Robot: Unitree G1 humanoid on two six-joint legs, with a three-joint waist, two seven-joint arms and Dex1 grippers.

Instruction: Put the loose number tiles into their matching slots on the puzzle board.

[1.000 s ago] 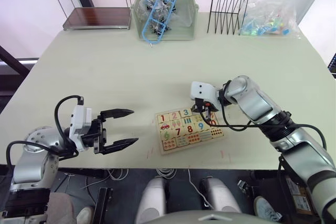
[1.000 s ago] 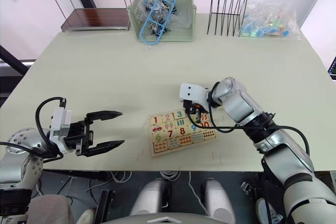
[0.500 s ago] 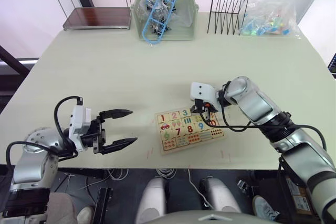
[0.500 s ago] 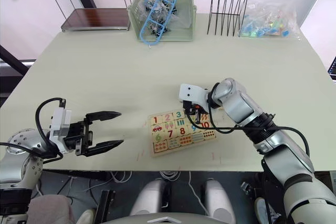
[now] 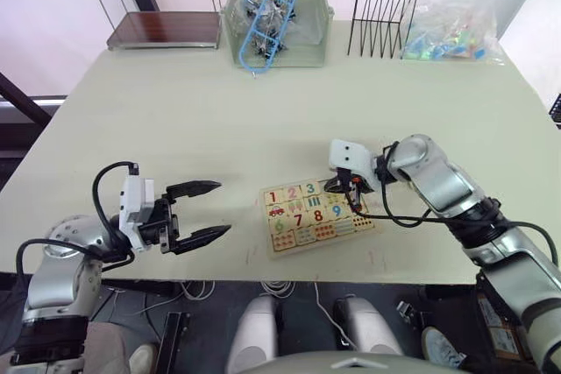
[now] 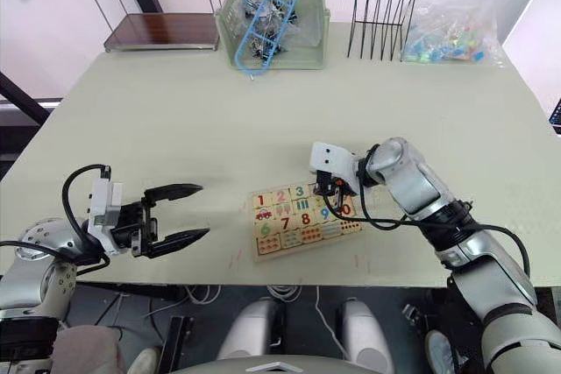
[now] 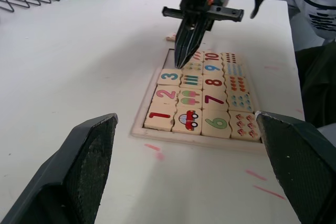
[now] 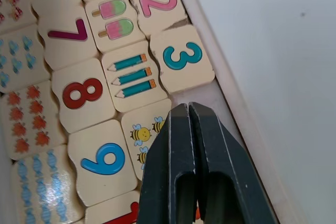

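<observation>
right wrist view gives us the closest look: our right gripper [image 8: 189, 109] has its two black fingers pressed together with nothing between them, tips just over a bare slot [image 8: 223, 103] beside the 3 tile [image 8: 182, 64] on the puzzle board [image 5: 316, 215]. from there we see the 2 tile [image 8: 157, 4] seated next to the 3, and below them the picture squares with ice lollies, pencils and bees, then the 6, 7, 8 and 9.

from the left wrist view we see the 1 tile [image 7: 159, 116], the 2 and the 3 sitting in the top row, with our right gripper pointing down at the board just past the 3. one loose tile [image 7: 171, 37] lies on the table [image 5: 219, 120] just beyond the board's far rim; we cannot read its digit.

from the left eye view, our left gripper [image 5: 210, 209] hovers near the table's front edge, well apart from the board, fingers spread wide and holding nothing. at the table's far edge stand a green bin [image 5: 277, 10], a black wire rack [image 5: 383, 5], a clear plastic bag [image 5: 451, 27] and a small shelf [image 5: 160, 0].
</observation>
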